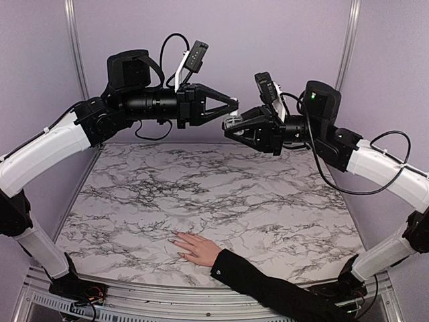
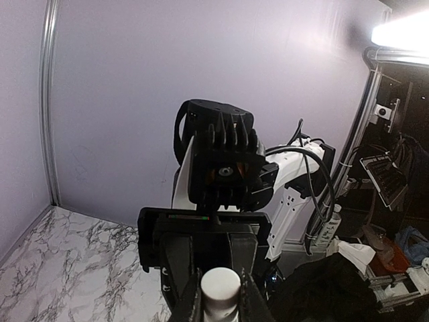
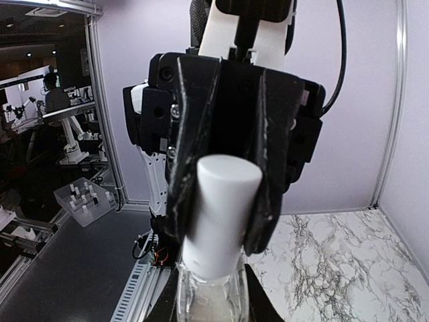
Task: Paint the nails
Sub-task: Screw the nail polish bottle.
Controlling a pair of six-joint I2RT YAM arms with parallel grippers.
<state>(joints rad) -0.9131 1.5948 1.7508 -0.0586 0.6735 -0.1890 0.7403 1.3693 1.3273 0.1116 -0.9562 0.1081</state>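
A pale hand [image 1: 196, 249] with a black sleeve [image 1: 268, 290] lies flat on the marble table near the front edge. Its nails [image 1: 173, 233] are too small to make out. High above the table's back, my two grippers meet at a small glass polish bottle with a white cap [image 1: 231, 121]. My left gripper [image 1: 234, 107] is shut on the white cap [image 2: 220, 290]. My right gripper [image 1: 232, 129] is shut on the glass bottle [image 3: 208, 298]. In the right wrist view the left gripper's fingers [image 3: 184, 168] flank the cap [image 3: 221, 215].
The marble table [image 1: 268, 201] has purple walls behind and at both sides. A metal rail [image 1: 167, 295] runs along the front edge. Both arms reach inward from the sides, well above the hand.
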